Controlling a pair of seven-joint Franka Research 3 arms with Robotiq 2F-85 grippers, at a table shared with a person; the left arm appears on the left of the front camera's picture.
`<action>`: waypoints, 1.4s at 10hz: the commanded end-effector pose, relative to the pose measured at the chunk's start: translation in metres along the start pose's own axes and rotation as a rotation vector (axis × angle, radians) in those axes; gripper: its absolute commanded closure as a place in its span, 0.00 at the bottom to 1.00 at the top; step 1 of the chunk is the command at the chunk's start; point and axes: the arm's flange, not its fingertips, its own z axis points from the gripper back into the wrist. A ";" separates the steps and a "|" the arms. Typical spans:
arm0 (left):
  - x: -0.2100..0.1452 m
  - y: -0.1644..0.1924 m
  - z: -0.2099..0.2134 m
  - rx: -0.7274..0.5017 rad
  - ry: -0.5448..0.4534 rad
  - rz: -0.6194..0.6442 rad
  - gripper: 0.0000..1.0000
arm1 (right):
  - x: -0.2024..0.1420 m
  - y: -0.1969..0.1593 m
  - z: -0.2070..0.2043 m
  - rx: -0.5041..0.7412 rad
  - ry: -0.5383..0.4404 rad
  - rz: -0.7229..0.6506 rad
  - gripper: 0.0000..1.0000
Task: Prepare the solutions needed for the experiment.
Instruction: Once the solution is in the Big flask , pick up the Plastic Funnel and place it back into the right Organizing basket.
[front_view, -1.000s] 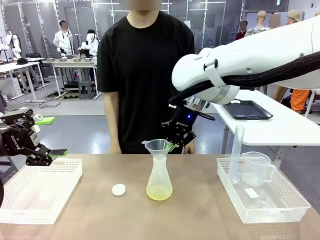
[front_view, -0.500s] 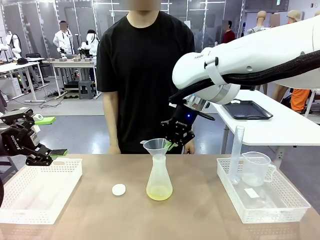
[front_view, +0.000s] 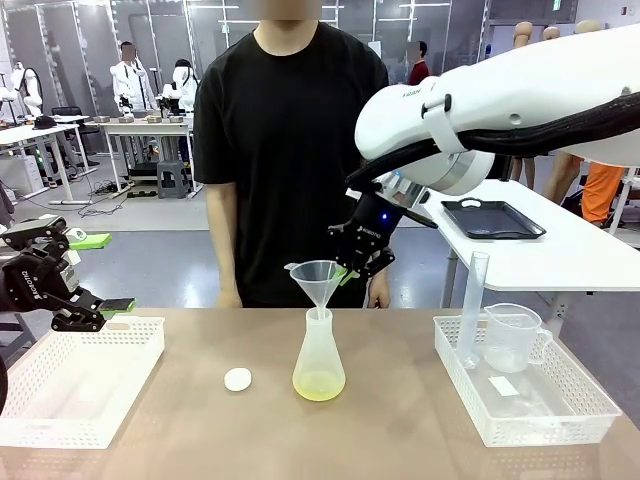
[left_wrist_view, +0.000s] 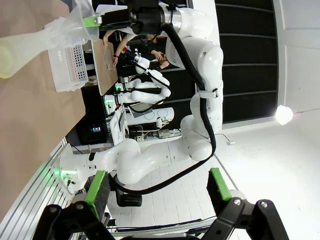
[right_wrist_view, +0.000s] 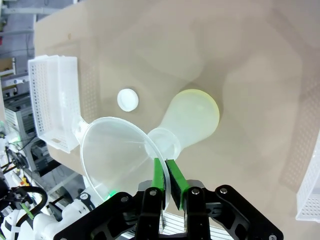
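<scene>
A translucent conical flask (front_view: 319, 352) stands mid-table with the solutions, a pale yellow-green band (front_view: 319, 386), at its bottom. A clear funnel (front_view: 317, 275) hangs raised over it, its stem tip still inside the flask's neck. My right gripper (front_view: 346, 271) is shut on the funnel's rim from the far right side. In the right wrist view the green pads (right_wrist_view: 160, 176) pinch the funnel (right_wrist_view: 117, 155) wall above the flask (right_wrist_view: 192, 117). My left gripper (front_view: 100, 273) is open at the left, above the left basket; its fingers (left_wrist_view: 96, 186) stand wide apart with nothing between them.
A small white disc (front_view: 237, 379) lies left of the flask. A white basket (front_view: 75, 385) sits at the left. Another basket (front_view: 560, 412) at the right holds a beaker (front_view: 511, 336) and a tall cylinder (front_view: 472, 305). A person (front_view: 285, 150) stands at the far edge.
My right gripper has risen and shifted slightly right, lifting the funnel up out of its seat in the flask's neck. The left arm has not moved.
</scene>
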 end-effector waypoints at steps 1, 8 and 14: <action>0.000 -0.002 0.000 -0.017 0.004 0.003 0.00 | 0.001 0.003 0.012 0.056 -0.027 -0.019 1.00; 0.000 -0.002 0.000 -0.017 0.004 0.003 0.00 | 0.003 0.008 0.054 0.132 -0.123 -0.007 1.00; 0.000 -0.002 0.000 -0.017 0.004 0.003 0.00 | -0.010 -0.028 0.096 0.138 -0.157 0.011 1.00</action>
